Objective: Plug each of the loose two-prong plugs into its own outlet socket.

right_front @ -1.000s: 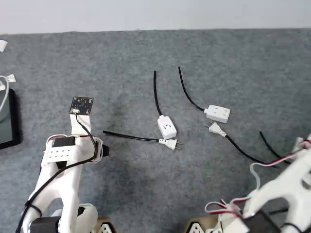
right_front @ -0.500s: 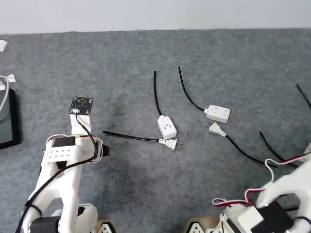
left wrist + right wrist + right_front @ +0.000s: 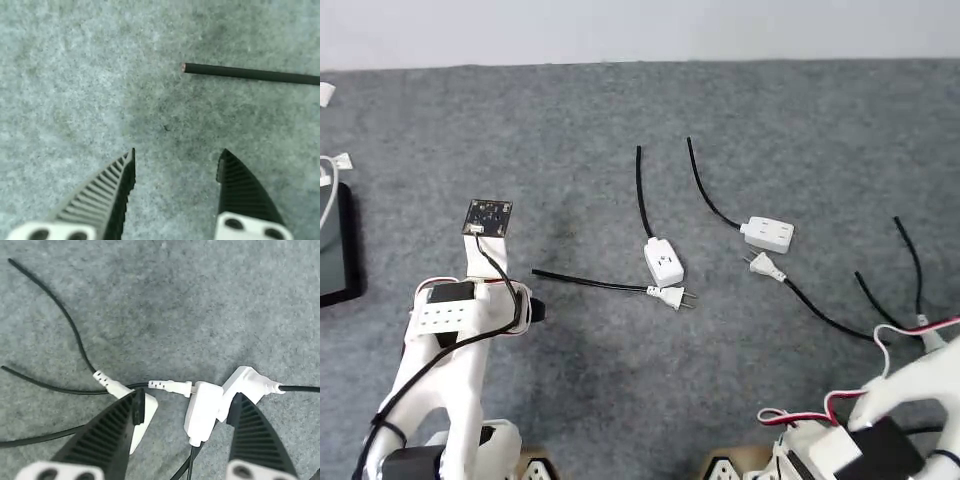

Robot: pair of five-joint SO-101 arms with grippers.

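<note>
Right wrist view: bunched plugs (image 3: 170, 385) under your empty, wide-open right gripper (image 3: 186, 396); left gripper (image 3: 177, 151), open and empty, hovers by a cable end (image 3: 186, 68).

Two arms (image 3: 445, 340) (image 3: 910, 390), two white sockets (image 3: 664, 262) (image 3: 767, 233), two loose plugs (image 3: 670, 296) (image 3: 763, 265) mid-carpet, more connectors (image 3: 202, 410) clustered, uncounted

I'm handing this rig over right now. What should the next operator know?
Left claw: open, over bare carpet near the cut end of a black cord.
Right claw: open, above a white plug cluster; unclear whether anything there is mated.
Centre socket and centre plug, right-hand socket and right-hand plug: both plugs lie loose.
Left to do: plug in both pairs, then check the cluster.
</note>
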